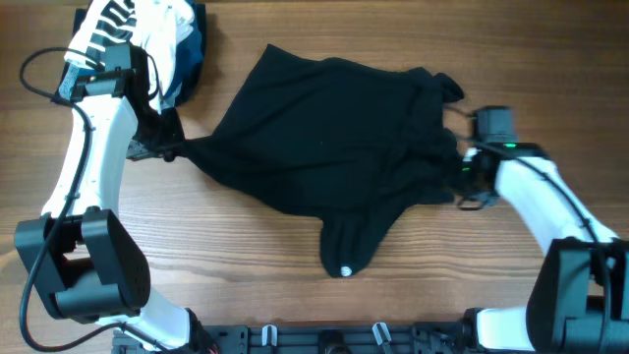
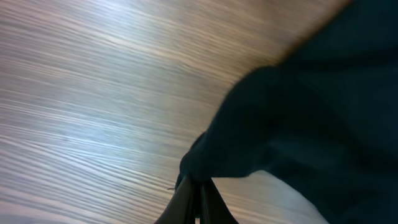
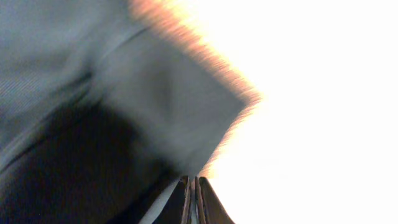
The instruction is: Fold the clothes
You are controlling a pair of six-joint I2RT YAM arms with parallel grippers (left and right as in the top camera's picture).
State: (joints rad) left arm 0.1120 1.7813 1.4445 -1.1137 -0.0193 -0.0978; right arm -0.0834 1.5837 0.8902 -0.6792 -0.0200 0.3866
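Observation:
The black garment (image 1: 324,128) lies crumpled across the middle of the wooden table, with a sleeve-like flap hanging toward the front and a small light logo (image 1: 345,271) on it. My left gripper (image 1: 175,152) is shut on the garment's left corner, pulled out to a point. In the left wrist view the fingers (image 2: 198,193) pinch the black fabric (image 2: 311,112) well above the table. My right gripper (image 1: 460,162) is shut on the bunched right edge. In the right wrist view the fingers (image 3: 194,186) pinch the fabric (image 3: 93,124); the rest of that view is overexposed.
A stack of striped black-and-white, white and blue garments (image 1: 147,29) sits at the back left corner, close behind my left arm. Bare wooden table (image 1: 246,285) shows in front of the garment and on both sides.

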